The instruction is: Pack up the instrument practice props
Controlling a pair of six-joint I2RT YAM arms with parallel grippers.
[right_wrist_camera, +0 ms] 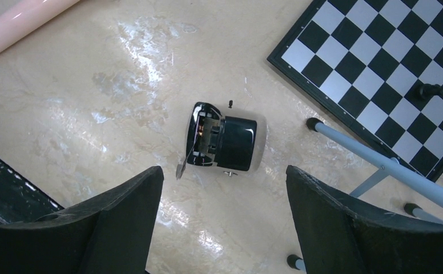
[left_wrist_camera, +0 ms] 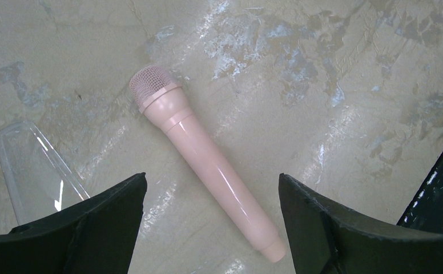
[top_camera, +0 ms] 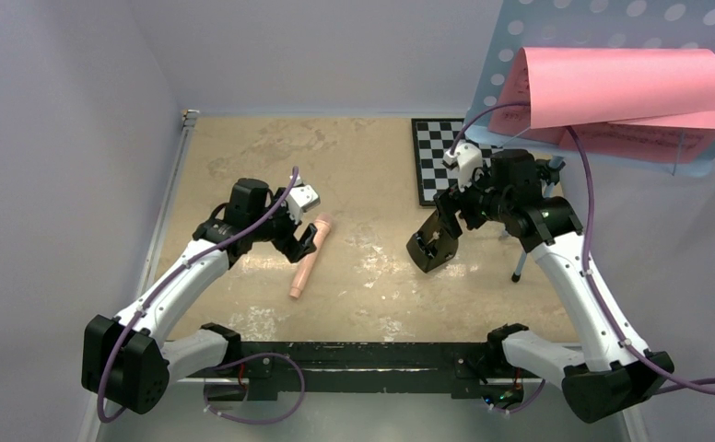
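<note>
Two grippers are hanging over the desk, both with jaws standing wide apart and holding nothing. The left gripper is hovering just above the peach-pink microphone. It is lying flat on the desk left of centre, its mesh head pointing to the far side and its tail toward the arm bases. In the left wrist view its shaft is running diagonally between the two fingers without touching either. A clear plastic piece is lying just beside one finger.

The right gripper is hovering over the small black metronome, which is sitting on the desk near the chessboard. Its open face is showing a brass mechanism, and it may be lying on its back, though from straight above that is hard to judge. Neither finger is touching it.

The light-blue music stand is standing at the far right, one foot of its tripod legs resting right at the chessboard's edge. The pink sheet-music pages are resting on its perforated tray, the top one curling over. A dark chess piece is standing on the board.
</note>
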